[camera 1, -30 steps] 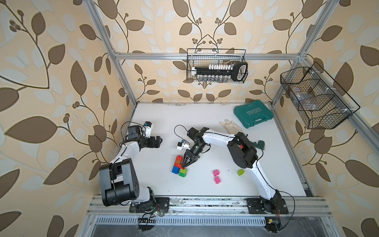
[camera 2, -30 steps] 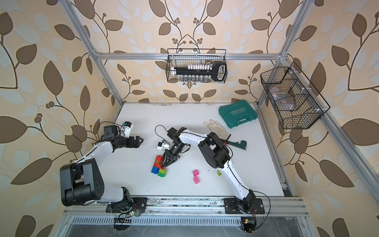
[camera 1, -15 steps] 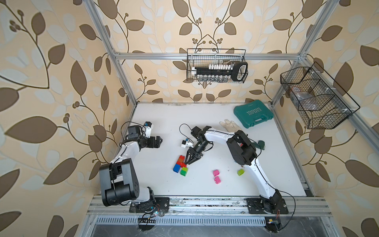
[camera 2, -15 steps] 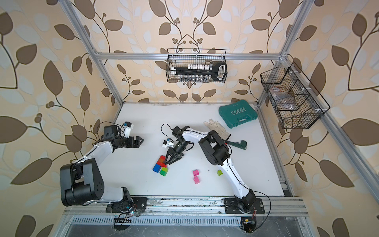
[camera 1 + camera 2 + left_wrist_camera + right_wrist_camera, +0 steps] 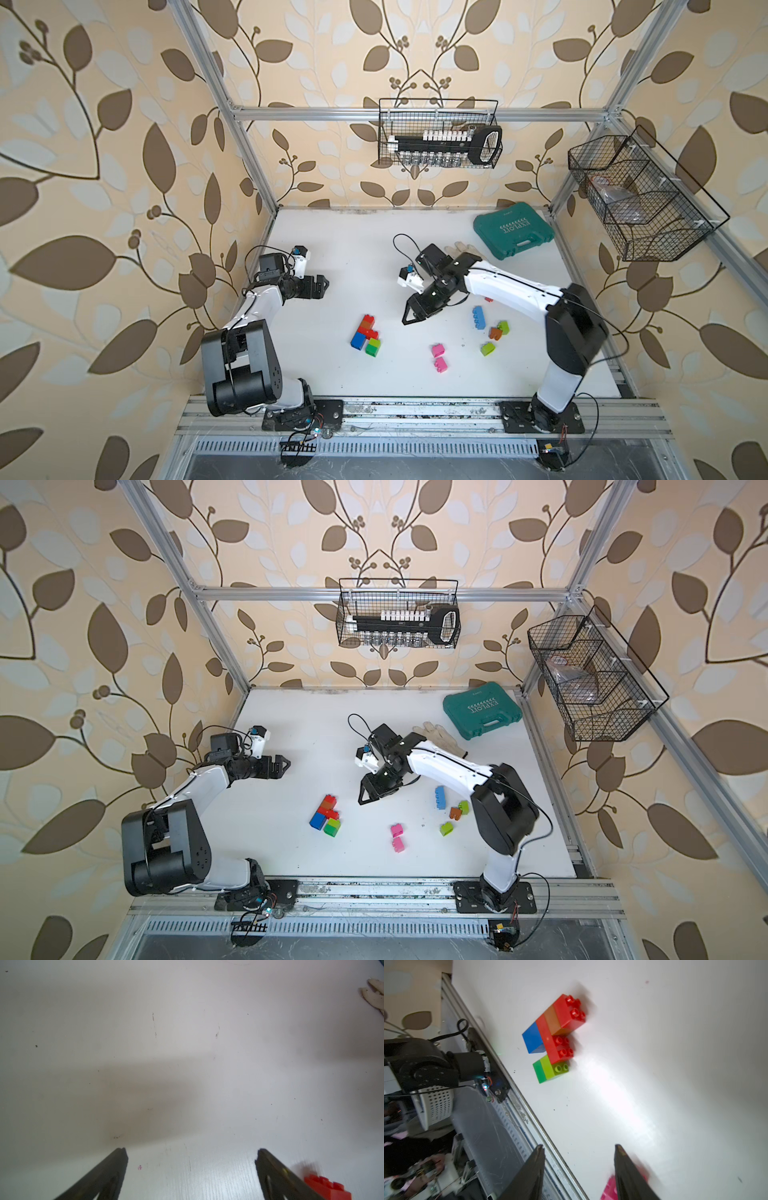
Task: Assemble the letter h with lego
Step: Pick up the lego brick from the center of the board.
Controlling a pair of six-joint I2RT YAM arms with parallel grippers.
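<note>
A joined lego cluster (image 5: pixel 365 334) (image 5: pixel 326 814) of orange, red, blue, green and lime bricks lies flat on the white table. It also shows in the right wrist view as the cluster (image 5: pixel 556 1036). My right gripper (image 5: pixel 409 315) (image 5: pixel 361 793) (image 5: pixel 578 1146) hovers just right of it, open and empty. Loose bricks lie further right: two pink (image 5: pixel 438 356), a lime one (image 5: pixel 488 348), an orange and lime pair (image 5: pixel 498 330) and a light blue one (image 5: pixel 478 318). My left gripper (image 5: pixel 322 286) (image 5: pixel 286 764) (image 5: pixel 191 1150) stands wide open at the left, empty, with a red brick (image 5: pixel 328 1188) beside one finger.
A teal case (image 5: pixel 513 235) and a white glove (image 5: pixel 461 249) lie at the back right. Wire baskets hang on the back wall (image 5: pixel 440 139) and the right wall (image 5: pixel 640 199). A metal rail (image 5: pixel 395 409) runs along the table's front edge.
My right gripper has drawn back from the cluster towards the right and its jaws have spread apart. The cluster stays on the table. The left arm has not moved.
</note>
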